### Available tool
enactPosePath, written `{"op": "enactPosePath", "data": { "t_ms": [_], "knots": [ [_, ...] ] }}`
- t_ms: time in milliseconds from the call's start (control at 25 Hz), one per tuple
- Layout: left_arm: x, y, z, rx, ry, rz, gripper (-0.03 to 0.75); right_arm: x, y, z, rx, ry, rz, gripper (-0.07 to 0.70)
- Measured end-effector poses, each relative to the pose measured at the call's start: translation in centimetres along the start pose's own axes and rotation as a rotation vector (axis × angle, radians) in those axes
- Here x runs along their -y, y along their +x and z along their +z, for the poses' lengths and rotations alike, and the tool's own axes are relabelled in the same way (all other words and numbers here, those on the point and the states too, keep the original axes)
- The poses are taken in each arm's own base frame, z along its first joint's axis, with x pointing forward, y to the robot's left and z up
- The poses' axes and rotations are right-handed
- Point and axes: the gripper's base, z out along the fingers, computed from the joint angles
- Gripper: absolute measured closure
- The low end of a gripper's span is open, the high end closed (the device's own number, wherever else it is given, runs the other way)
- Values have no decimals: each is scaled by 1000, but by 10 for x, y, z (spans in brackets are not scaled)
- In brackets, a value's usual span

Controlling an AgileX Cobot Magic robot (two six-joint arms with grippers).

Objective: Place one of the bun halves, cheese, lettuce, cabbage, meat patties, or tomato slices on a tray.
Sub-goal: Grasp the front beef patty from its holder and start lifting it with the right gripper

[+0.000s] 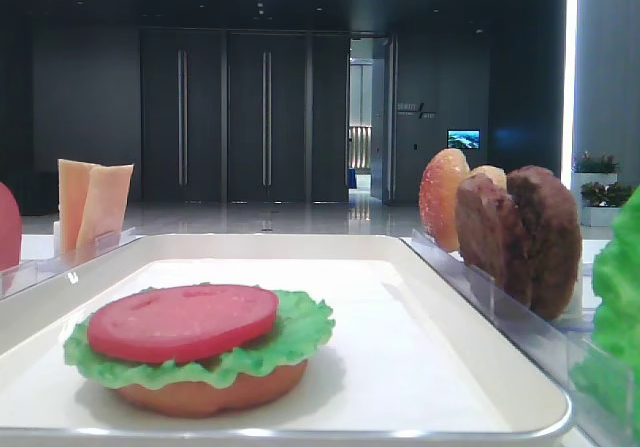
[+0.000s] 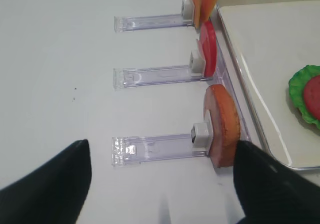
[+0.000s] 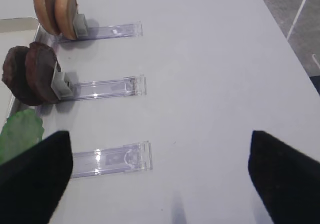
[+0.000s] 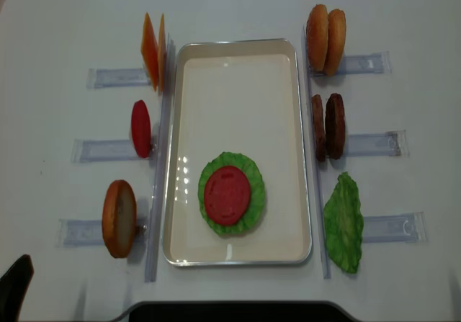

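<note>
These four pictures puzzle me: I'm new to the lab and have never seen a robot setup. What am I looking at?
It is a two-armed robot at a white table, photographed by four cameras at once. One looks straight down, one sits low at the table's edge, and one rides on each wrist. The dark shapes at the bottom of the wrist views are the fingers of the right gripper and those of the left gripper. Both stand wide open and hold nothing.

In the middle lies a white tray with a toy stack: a bun half underneath, lettuce, then a tomato slice. Clear holders on both sides keep spare pieces upright: cheese, tomato, buns, meat patties and another lettuce leaf.
</note>
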Motion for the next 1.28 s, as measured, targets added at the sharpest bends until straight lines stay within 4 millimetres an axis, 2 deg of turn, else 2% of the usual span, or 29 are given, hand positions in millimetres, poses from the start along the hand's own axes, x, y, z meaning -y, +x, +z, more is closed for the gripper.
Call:
{"op": "enactPosePath", "data": {
  "t_ms": [120, 320, 520, 720, 960, 1280],
  "knots": [
    [0, 0, 0, 0, 0, 0, 24, 0, 0, 0, 0, 0, 0, -25],
    [0, 0, 0, 0, 0, 0, 24, -1, 0, 0, 0, -11, 5, 61],
    [0, 0, 0, 0, 0, 0, 24, -2, -2, -2, 14, -18, 8, 113],
    [0, 0, 0, 0, 0, 0, 24, -2, -12, 14, -126, -34, 22, 136],
    [0, 0, 0, 1, 0, 0, 24, 0, -40, 38, -311, -35, 37, 145],
    [0, 0, 0, 1, 0, 0, 24, 3, -101, 77, -496, -37, 50, 145]
  ]
}}
